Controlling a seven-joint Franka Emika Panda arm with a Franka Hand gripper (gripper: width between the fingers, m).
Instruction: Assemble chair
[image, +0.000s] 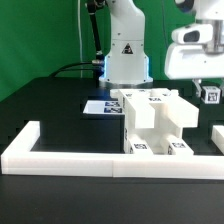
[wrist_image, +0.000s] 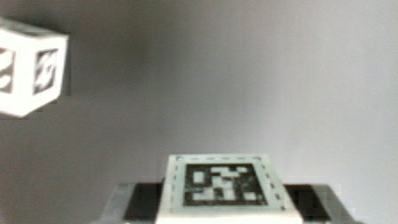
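My gripper (image: 209, 92) hangs at the exterior view's right, above the table, shut on a small white chair part (image: 211, 96) with a marker tag. In the wrist view the same part (wrist_image: 222, 183) sits between the dark fingers (wrist_image: 153, 201), tag facing the camera, gripper (wrist_image: 224, 203) closed on it. The large white chair assembly (image: 155, 122), with several tags on it, stands on the black table in the middle, to the exterior view's left of the gripper. Another white tagged block (wrist_image: 32, 68) lies on the table in the wrist view.
A white raised border (image: 60, 158) runs along the table's front and the exterior view's left side. The marker board (image: 100, 106) lies flat by the robot base (image: 127, 55). Another white part (image: 217, 136) shows at the exterior view's right edge.
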